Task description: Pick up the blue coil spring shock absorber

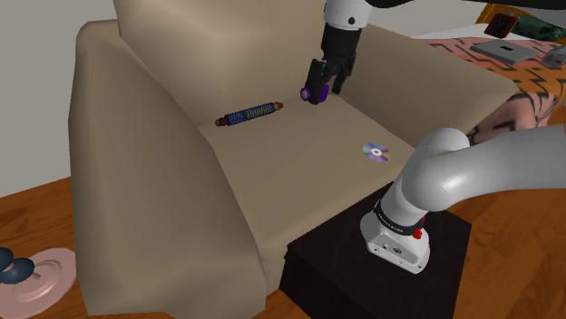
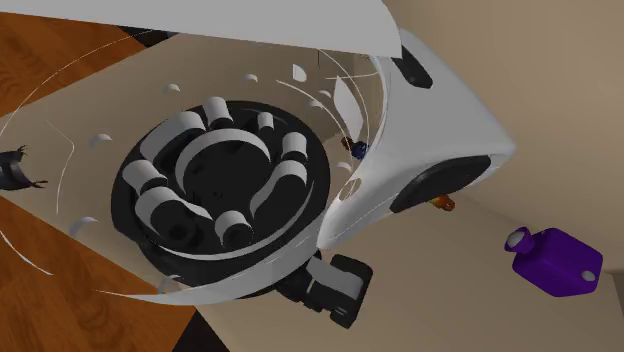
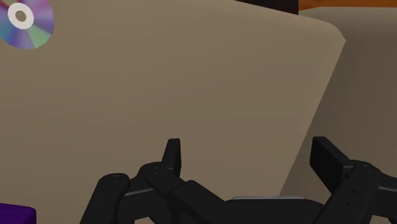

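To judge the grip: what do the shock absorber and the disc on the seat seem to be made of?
Shock absorber: a blue ribbed coil between brown ends, probably metal, though its matte look leaves this open. Disc: flat and glossy, with a rainbow sheen around a white hub, like a plastic CD.

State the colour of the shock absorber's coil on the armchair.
Blue, between brown end caps; the shock absorber shows best in the shoulder view.

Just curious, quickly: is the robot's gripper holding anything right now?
Gripper: open, holding nothing; the blue shock absorber lies apart from it on the armchair seat.
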Action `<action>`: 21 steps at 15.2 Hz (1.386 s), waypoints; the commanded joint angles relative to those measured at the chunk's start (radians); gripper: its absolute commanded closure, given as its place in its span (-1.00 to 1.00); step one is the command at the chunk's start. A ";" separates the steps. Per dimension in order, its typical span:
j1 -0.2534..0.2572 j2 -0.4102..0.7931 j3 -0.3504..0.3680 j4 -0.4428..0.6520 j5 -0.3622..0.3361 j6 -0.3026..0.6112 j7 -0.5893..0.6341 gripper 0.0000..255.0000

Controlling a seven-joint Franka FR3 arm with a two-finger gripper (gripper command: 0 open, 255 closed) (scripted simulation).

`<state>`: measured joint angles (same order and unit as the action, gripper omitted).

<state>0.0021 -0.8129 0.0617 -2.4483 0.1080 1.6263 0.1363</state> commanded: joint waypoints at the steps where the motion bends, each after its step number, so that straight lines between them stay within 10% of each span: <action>1: 0.000 0.000 0.000 0.000 0.000 0.000 0.000 -1.00; 12: 0.042 0.318 -0.226 0.040 -0.131 0.249 -0.531 -1.00; 21: 0.091 0.684 -0.340 0.234 -0.104 0.399 -0.952 -1.00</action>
<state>0.0858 -0.1763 -0.2711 -2.2424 -0.0052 2.0088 -0.7665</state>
